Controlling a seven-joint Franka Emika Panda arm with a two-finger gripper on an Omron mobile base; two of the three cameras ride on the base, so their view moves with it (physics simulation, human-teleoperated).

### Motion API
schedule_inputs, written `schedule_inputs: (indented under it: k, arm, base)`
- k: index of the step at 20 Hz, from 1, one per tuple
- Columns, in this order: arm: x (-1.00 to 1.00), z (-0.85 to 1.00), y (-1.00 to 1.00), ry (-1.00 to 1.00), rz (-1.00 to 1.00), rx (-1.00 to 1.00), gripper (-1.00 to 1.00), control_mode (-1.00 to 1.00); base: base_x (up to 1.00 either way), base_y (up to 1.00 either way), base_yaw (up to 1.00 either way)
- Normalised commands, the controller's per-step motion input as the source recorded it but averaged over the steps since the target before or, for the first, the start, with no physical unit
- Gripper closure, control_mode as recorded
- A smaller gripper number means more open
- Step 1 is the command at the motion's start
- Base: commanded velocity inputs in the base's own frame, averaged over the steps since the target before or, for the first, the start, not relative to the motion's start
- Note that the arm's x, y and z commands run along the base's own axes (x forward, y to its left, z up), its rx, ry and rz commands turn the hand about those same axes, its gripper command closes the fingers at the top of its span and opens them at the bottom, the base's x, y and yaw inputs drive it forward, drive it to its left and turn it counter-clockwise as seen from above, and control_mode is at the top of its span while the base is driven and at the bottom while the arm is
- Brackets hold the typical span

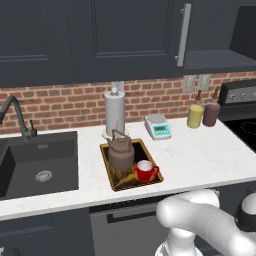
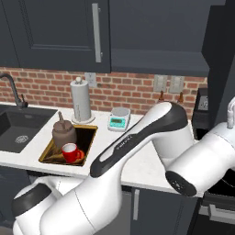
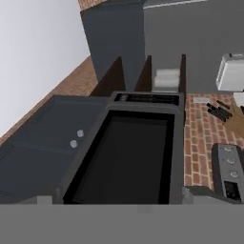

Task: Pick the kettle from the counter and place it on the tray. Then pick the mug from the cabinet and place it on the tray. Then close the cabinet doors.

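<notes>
On the white marble counter (image 1: 200, 155), the patterned tray (image 1: 107, 159) sits near the front edge, just to the side of the dark inset sink (image 1: 37, 165). The brownish-grey kettle (image 1: 120, 152) stands upright on the tray's back half, and the red mug (image 1: 145, 171) stands upright just in front of it on the same tray, at the tray's front corner away from the sink. Behind the tray, near the counter's back edge by the brick wall, stand a tall silver-white cylinder (image 1: 114, 113) and a small scale (image 1: 158, 127); two bottles (image 1: 203, 113) stand farther along that back edge. Above, the right-hand cabinet stands open. The gripper's jaws stand spread wide, holding nothing.
</notes>
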Motion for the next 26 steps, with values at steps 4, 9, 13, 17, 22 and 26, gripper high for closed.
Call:
schedule_inputs:
  k: [4,9,13,17,22,26]
  arm:
    - [0.11,-0.01,0.19,0.1,0.15,-0.04,-1.0,-1.0]
    - [0.22,0.0,0.19,0.07,0.17,0.0,-1.0,-1.0]
    - [0.19,0.0,0.19,0.06,0.18,0.0,-1.0,-1.0]
    - [0.06,0.0,0.57,0.02,0.18,0.0,-1.0,-1.0]
    - [0.06,0.0,0.69,0.01,0.17,-0.05,-1.0,-1.0]
    - [0.23,0.0,0.65,0.03,0.16,-0.03,-1.0,-1.0]
  base:
    - [0.0,0.0,0.0]
    - [0.0,0.0,0.0]
    - [0.0,0.0,0.0]
    - [0.0,0.0,0.0]
    - [0.0,0.0,0.0]
    - [0.0,0.0,0.0]
